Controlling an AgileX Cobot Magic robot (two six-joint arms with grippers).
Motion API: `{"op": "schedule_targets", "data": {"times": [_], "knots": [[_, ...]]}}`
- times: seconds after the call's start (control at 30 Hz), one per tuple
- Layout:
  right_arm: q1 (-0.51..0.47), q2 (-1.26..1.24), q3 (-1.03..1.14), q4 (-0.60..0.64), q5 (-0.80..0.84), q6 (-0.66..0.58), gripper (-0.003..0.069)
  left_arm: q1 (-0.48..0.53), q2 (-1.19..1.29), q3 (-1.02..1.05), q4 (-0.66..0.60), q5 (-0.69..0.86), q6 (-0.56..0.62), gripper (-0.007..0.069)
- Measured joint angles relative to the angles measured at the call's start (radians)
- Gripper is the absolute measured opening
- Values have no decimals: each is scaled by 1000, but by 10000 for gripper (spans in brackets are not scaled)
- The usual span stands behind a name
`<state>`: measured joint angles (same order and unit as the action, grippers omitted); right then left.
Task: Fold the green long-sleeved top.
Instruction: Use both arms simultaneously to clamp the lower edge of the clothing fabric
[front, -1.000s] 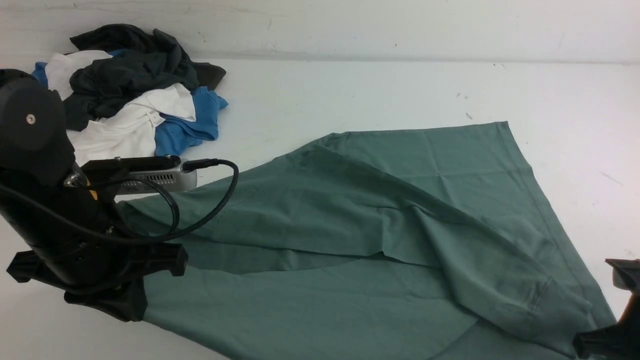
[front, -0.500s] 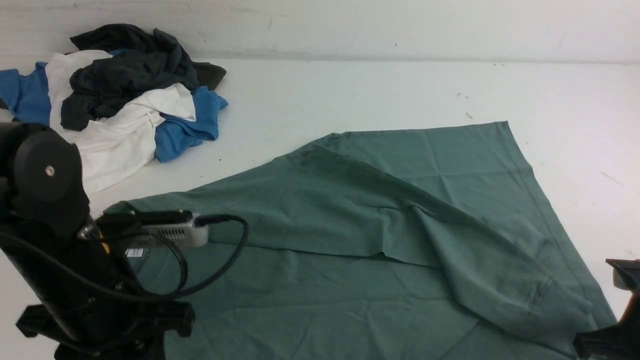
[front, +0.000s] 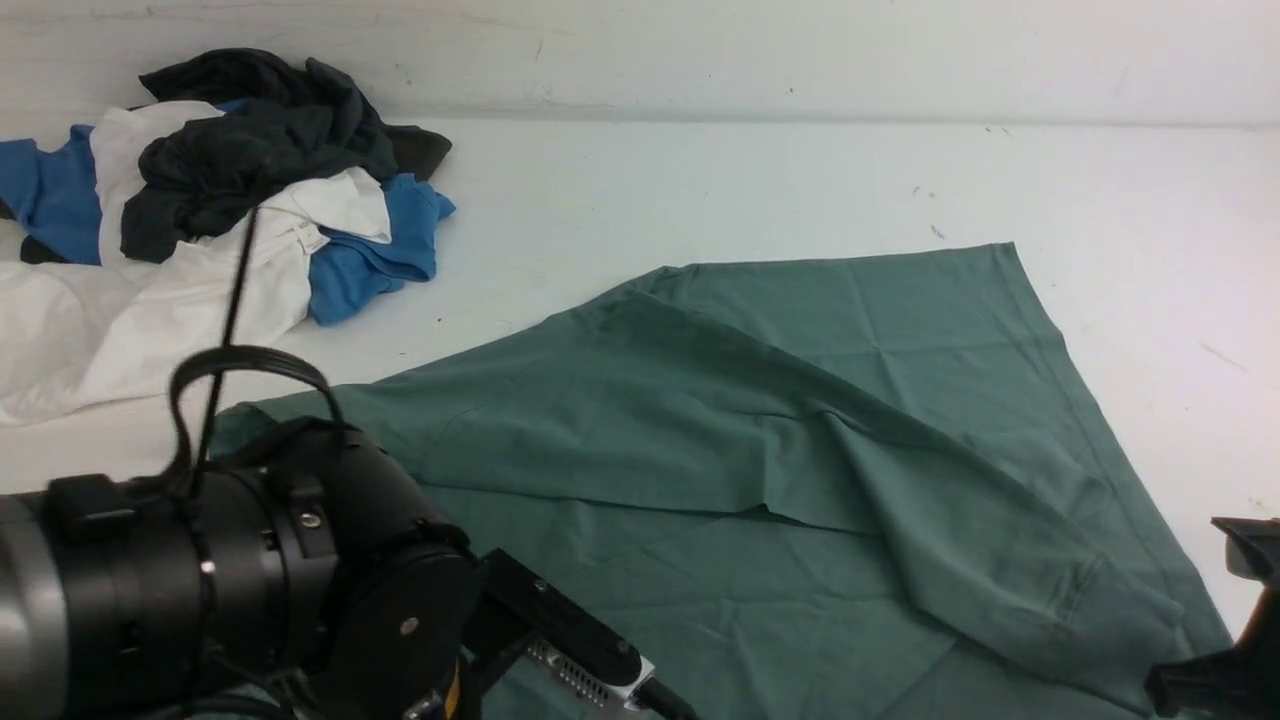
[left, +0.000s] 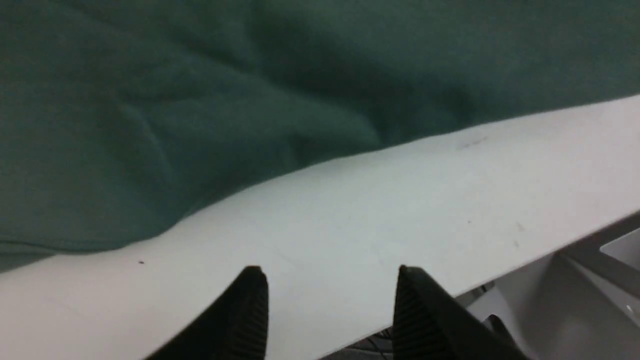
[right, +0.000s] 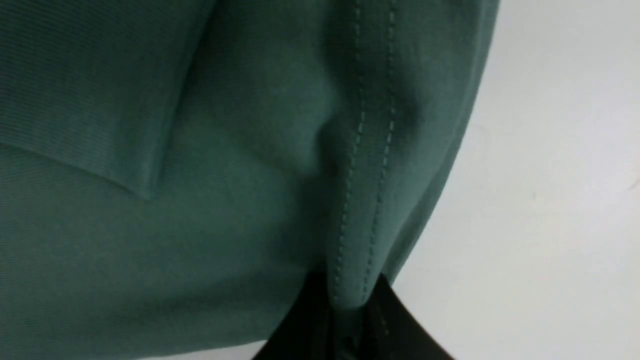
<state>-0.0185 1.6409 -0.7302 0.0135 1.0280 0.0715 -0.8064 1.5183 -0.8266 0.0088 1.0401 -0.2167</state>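
- While the right gripper (right: 350, 305) is pinched tight on the stitched hem (right: 370, 150) at the near right corner of the green long-sleeved top (front: 800, 400), the left gripper (left: 328, 274) is spread wide and empty over bare table (front: 700, 180) by the near edge.
- From the left gripper, the top's edge lies just to the far side, not touching it. The left arm (front: 250, 580) is the nearer one to that near left end.
- The top lies flat, its long axis running left to right, with one sleeve (front: 900, 480) slanting across it towards the near right.
- Count: one green top, two grippers, and one heap of garments (front: 250, 200) in blue, white and dark grey at the far left, well apart. How many pieces it holds cannot be told.
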Motion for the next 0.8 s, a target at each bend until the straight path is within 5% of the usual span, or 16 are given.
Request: {"op": "schedule_targets", "data": {"times": [0.4, 0.6, 0.63, 0.8], "knots": [[0, 1, 0, 3, 1, -3, 38, -1, 167, 2, 117, -165, -159, 309], [0, 1, 0, 12, 19, -24, 38, -2, 174, -1, 169, -178, -198, 131], [0, -5, 0, 14, 29, -36, 38, -2, 177, -1, 178, -175, -199, 52], [0, -72, 18, 16, 67, -45, 38, -2, 154, 1, 149, -146, -204, 11]]}}
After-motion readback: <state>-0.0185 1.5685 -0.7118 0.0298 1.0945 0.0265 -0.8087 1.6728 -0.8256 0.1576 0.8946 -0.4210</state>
